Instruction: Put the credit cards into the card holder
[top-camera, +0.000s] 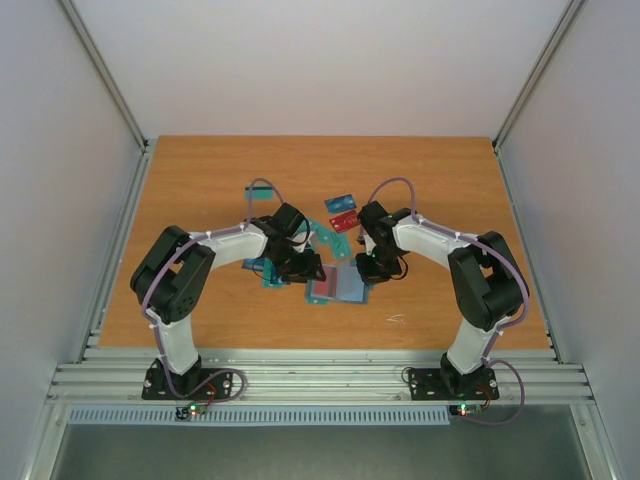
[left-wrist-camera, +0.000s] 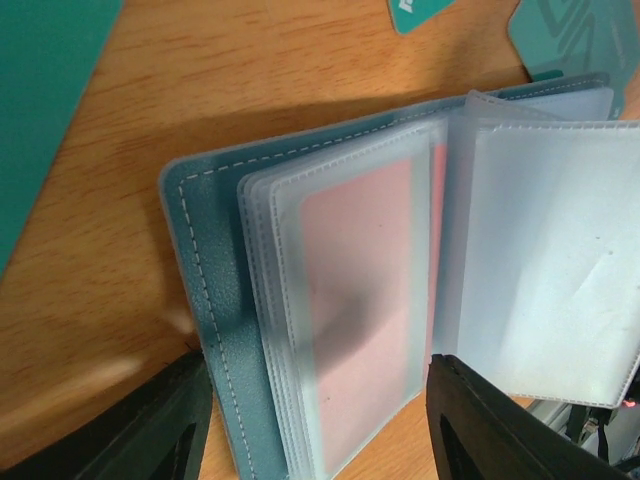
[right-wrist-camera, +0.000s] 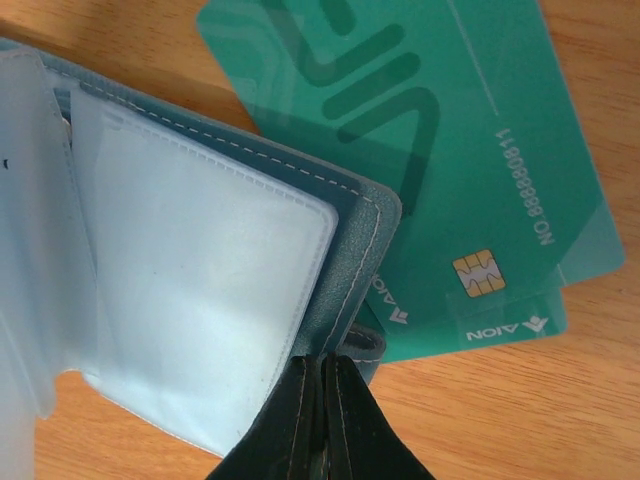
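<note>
The card holder (top-camera: 338, 285) lies open on the table between both arms, its clear sleeves fanned out. One sleeve holds a red card (left-wrist-camera: 360, 300). My left gripper (left-wrist-camera: 318, 378) is open, its fingers either side of the holder's left half (left-wrist-camera: 215, 300), near its edge. My right gripper (right-wrist-camera: 325, 362) is shut, its tips pinching the edge of the right cover (right-wrist-camera: 350, 250) beside the strap. Two teal credit cards (right-wrist-camera: 450, 150) lie stacked partly under that cover. Blue (top-camera: 341, 203) and red (top-camera: 343, 219) cards lie further back.
More teal cards lie around the holder, one at the left (left-wrist-camera: 40, 100) and others at the far side (left-wrist-camera: 580, 35). A teal card (top-camera: 270, 272) sits under the left arm. Grey walls close in the wooden table (top-camera: 200, 180) on three sides.
</note>
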